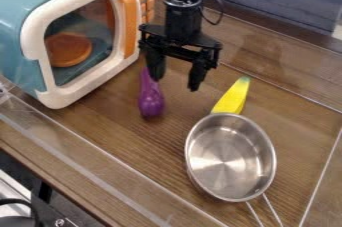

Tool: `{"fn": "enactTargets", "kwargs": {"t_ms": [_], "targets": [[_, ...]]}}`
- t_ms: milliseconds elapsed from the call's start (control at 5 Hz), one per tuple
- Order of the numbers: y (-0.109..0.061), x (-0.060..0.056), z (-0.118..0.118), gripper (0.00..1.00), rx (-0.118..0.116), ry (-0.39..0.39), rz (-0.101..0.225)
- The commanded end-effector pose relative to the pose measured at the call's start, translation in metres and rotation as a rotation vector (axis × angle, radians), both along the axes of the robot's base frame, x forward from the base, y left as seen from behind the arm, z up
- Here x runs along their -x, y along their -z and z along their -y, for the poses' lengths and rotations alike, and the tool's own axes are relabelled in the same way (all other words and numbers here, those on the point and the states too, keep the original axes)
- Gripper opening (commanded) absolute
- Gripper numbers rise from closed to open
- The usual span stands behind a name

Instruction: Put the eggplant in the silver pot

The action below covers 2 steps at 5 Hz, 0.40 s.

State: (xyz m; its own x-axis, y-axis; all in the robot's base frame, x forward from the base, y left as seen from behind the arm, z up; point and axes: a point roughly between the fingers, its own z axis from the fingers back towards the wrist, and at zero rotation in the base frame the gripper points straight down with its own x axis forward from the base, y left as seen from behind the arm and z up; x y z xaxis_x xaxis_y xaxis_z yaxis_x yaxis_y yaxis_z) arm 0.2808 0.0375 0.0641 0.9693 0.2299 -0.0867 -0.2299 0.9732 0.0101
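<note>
The eggplant [151, 98], a small glossy purple toy, lies on the wooden table just in front of the toy microwave. My gripper [178, 75] points straight down and stands open, its black fingers spread, just above and slightly right of the eggplant's far end; one finger overlaps that end in the picture. Nothing is held. The silver pot [230, 156], a shallow shiny pan with a thin wire handle, sits empty at the front right of the eggplant.
A teal and white toy microwave [60, 31] stands at the left with its door closed and an orange item inside. A yellow corn-like toy [231, 96] lies between the gripper and the pot. A clear plastic wall edges the table's front.
</note>
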Motion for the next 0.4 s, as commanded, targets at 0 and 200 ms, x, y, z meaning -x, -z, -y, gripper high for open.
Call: {"fn": "enactTargets", "kwargs": {"t_ms": [0,200], "targets": [[-0.0058,-0.0110,-0.0015,1.00,-0.008,0.018,0.040],[-0.0007,-0.0163,0.0003,1.00,-0.006,0.035,0.037]]}}
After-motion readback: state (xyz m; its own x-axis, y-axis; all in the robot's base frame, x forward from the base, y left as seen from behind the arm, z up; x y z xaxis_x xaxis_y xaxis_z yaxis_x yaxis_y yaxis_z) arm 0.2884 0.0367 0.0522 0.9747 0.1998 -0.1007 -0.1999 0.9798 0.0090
